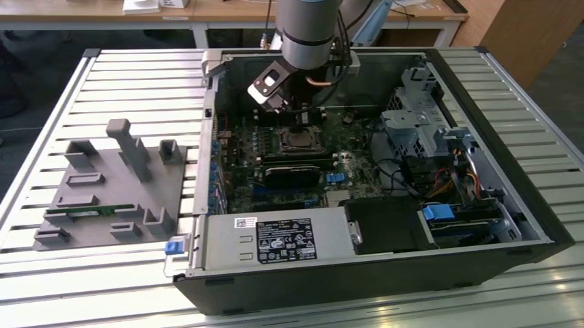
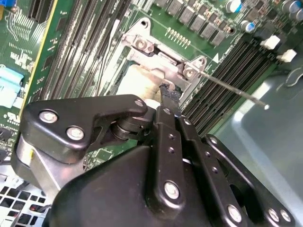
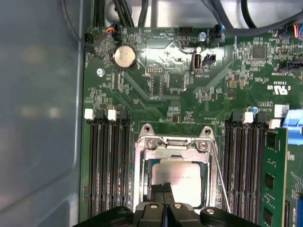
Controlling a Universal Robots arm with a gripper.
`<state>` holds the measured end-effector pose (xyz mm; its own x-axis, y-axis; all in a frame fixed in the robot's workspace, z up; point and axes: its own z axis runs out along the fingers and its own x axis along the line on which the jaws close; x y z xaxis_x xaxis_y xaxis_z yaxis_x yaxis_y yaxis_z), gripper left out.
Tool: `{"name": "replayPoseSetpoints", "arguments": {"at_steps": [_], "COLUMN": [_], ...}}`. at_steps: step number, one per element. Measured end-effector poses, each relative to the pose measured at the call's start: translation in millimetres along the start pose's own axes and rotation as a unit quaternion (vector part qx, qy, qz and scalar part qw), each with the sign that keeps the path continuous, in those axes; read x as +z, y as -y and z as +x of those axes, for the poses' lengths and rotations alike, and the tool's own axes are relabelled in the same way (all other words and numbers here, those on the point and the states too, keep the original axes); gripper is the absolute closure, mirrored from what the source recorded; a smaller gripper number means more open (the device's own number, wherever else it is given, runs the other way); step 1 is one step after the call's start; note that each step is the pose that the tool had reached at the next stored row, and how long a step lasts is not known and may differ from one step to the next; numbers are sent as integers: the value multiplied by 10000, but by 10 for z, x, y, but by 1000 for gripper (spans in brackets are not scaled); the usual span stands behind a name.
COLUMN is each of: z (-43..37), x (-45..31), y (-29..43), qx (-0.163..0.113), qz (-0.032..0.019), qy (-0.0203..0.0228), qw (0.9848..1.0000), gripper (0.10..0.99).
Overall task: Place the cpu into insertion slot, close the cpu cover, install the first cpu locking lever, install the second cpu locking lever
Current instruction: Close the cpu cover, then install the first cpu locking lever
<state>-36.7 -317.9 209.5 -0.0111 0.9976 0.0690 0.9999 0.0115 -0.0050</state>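
- The arm reaches down into an open computer case (image 1: 511, 205) that lies on a slatted table (image 1: 137, 68).
- The gripper (image 3: 163, 190) hangs directly over the insertion slot (image 1: 284, 140) on the green circuit board (image 3: 180, 71).
- The gripper's fingers are pressed together with nothing visible between them. In both wrist views the tips (image 2: 168, 92) sit at the edge of the cpu; whether they touch it cannot be told.
- The cpu (image 3: 184, 182) lies flat in the insertion slot, its pale metal top facing up.
- The cpu cover (image 3: 171, 152) lies down around the cpu, which shows through its central window. In the second wrist view the cover's (image 2: 158, 60) hinge end is next to the fingertips.
- A thin locking lever (image 3: 220, 182) runs along one side of the slot. In the second wrist view this lever (image 2: 232, 88) angles out across the neighbouring memory slots (image 2: 236, 61).
- A grey parts tray (image 1: 119, 198) rests on the table, well apart from the case, at the exterior view's left.
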Motion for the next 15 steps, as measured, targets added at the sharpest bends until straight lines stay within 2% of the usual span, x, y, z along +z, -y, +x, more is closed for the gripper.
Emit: {"name": "replayPoseSetpoints", "arguments": {"at_steps": [6,15], "z": [-1,1], "x": [0,-18], "y": [-44,-48], "qx": [0,1], "qz": [1,1], "qy": [0,0], "qw": [10000,10000], "gripper": [965,965]}}
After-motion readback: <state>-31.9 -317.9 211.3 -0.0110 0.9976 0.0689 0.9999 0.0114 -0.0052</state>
